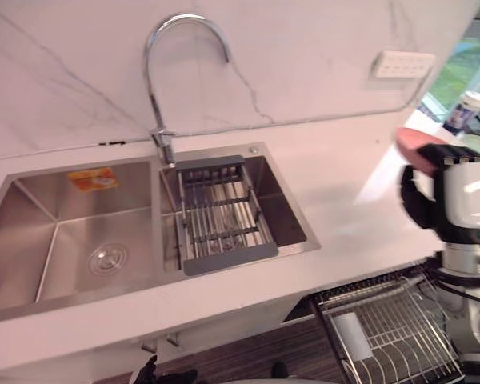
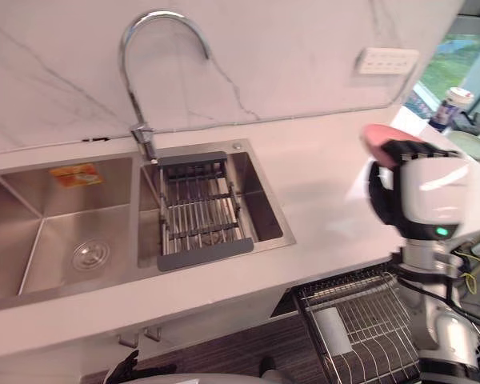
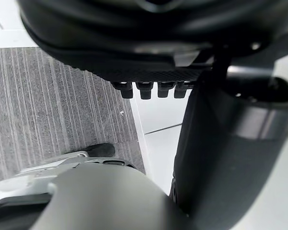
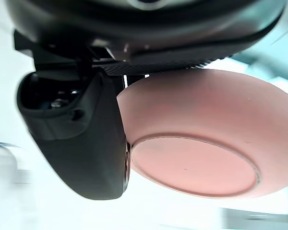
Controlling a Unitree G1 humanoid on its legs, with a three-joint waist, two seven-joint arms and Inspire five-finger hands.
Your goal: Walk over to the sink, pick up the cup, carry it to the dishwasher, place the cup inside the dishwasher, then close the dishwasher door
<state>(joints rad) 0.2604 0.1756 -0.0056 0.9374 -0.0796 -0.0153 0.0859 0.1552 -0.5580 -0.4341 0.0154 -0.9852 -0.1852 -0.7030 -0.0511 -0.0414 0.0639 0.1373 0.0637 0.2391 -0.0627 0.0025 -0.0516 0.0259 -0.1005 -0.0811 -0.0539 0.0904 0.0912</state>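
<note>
A pink cup (image 4: 201,143) rests against the palm of my right hand (image 1: 420,204), whose thumb (image 4: 86,143) and fingers curl round it. The cup (image 1: 416,144) is held above the right end of the white counter, behind the pulled-out dishwasher rack (image 1: 392,328). It shows its flat underside in the right wrist view. My left hand (image 1: 148,372) hangs low beside the cabinet front, below the sink, fingers relaxed and holding nothing.
A double steel sink (image 1: 32,240) is set in the white counter (image 1: 344,184), with a grey drain rack (image 1: 220,212) across its right basin and a curved faucet (image 1: 164,48) behind. A wall socket (image 1: 400,64) and a can (image 1: 466,108) are at the far right.
</note>
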